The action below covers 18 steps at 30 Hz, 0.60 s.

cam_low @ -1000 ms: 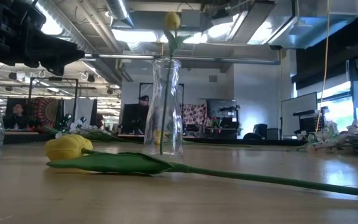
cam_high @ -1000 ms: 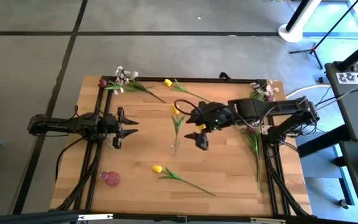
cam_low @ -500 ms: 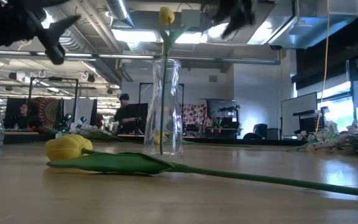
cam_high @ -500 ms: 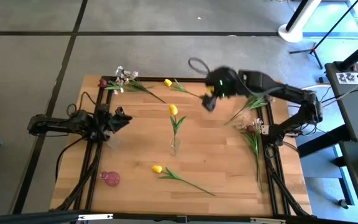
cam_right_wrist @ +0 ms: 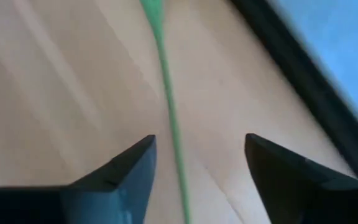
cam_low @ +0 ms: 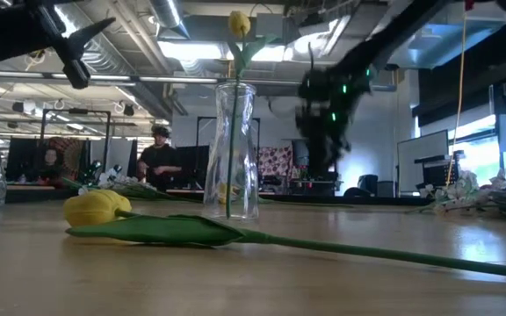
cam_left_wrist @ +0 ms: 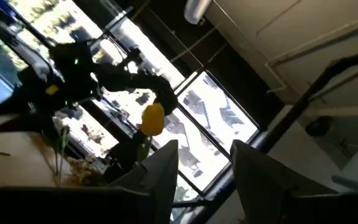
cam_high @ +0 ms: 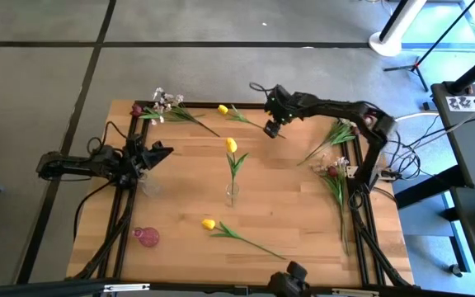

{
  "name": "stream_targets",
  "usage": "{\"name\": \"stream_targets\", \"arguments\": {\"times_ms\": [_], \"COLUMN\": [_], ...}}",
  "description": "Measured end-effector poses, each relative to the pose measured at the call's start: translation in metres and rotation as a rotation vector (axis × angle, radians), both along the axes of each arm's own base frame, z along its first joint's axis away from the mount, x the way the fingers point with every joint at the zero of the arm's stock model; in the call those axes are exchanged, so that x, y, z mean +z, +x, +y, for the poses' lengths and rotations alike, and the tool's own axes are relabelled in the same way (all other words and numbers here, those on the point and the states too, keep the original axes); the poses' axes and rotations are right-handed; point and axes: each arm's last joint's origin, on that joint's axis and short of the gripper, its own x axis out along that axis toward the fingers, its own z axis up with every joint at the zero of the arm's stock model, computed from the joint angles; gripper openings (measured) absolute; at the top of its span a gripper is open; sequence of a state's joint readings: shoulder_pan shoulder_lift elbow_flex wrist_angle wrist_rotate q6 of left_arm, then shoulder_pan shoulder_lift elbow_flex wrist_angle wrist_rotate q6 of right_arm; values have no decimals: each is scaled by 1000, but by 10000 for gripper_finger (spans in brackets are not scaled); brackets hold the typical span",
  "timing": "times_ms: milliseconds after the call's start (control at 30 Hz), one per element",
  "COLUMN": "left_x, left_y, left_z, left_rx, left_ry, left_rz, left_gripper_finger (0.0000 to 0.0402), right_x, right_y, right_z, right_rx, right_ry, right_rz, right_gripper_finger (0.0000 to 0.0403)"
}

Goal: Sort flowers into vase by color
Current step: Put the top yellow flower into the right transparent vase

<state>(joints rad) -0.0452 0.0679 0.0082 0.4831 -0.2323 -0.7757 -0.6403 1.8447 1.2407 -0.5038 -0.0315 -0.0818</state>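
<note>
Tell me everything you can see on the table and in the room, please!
Yellow tulip in vase: one, yellow, standing in the middle glass vase.
Yellow tulips lying flat: two, yellow; one near the front edge, one near the far edge.
White-pink sprays: a bunch at the far left corner, more along the right side.
Dark red blooms: one far left, two right.
Clear vases: two; one table middle, one left.
Pink vase: one, front left.
Table: one, light wood.
People: at least two, dark shapes, in the room behind.
Left claw: open, raised at the left side.
Right claw: open, above the far tulip's green stem.
</note>
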Motion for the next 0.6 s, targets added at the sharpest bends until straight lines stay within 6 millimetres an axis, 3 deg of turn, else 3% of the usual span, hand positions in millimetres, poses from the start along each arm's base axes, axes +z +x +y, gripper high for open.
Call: {"name": "stream_targets", "arguments": {"times_ms": [167,433,600], "left_x": [-2,0,19], "left_y": [0,0,12], "left_z": [4,8,8], "left_rx": [125,306,330], "left_ry": [-55,-51,32], "left_rz": [14,59,144], "left_gripper_finger": [143,141,126], "right_x": [-38,-52,-53], "right_y": [-7,-8,-9], "right_z": [1,2,1], "right_rx": [56,56,47], "right_ry": [112,124,124], "right_rz": [143,195,199], "right_gripper_finger": [168,100,36]}}
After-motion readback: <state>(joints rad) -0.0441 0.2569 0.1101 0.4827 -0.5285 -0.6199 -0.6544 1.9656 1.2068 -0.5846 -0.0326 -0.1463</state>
